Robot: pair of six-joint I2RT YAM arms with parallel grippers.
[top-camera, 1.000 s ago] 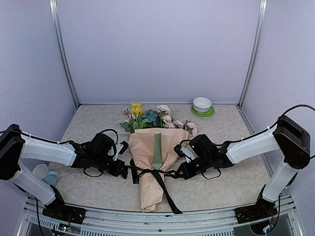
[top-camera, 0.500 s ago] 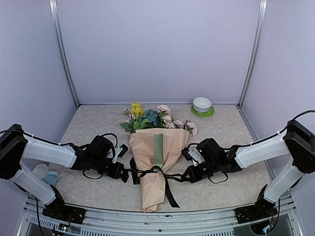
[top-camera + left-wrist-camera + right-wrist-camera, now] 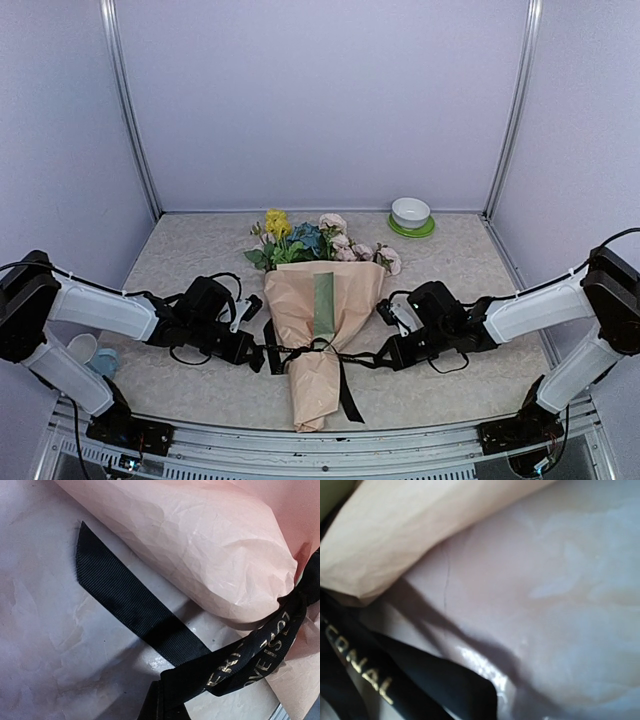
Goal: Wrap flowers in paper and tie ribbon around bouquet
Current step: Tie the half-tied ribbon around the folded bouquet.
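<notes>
The bouquet (image 3: 318, 330) lies mid-table, a peach-tan paper cone (image 3: 200, 545) with a green strip (image 3: 323, 303). Its pink, blue and yellow flowers (image 3: 310, 240) point toward the back wall. A black ribbon (image 3: 320, 347) with gold lettering is knotted around the cone's waist, and one tail (image 3: 347, 392) trails toward the front edge. My left gripper (image 3: 262, 356) is shut on the ribbon's left strand (image 3: 250, 655); a loose end (image 3: 125, 600) lies flat beside it. My right gripper (image 3: 385, 358) is shut on the right strand (image 3: 395, 680), stretched out from the knot. The right wrist view is blurred.
A white bowl on a green saucer (image 3: 411, 214) stands at the back right. A pale cup (image 3: 88, 352) sits by the left arm's base. Metal frame posts (image 3: 130, 110) and walls enclose the table, and its front rail (image 3: 320, 440) runs below the cone's tip.
My right gripper has drawn off to the right and the left has held its end, pulling the ribbon tight. The knot has closed on the cone and the trailing tail has shortened.
</notes>
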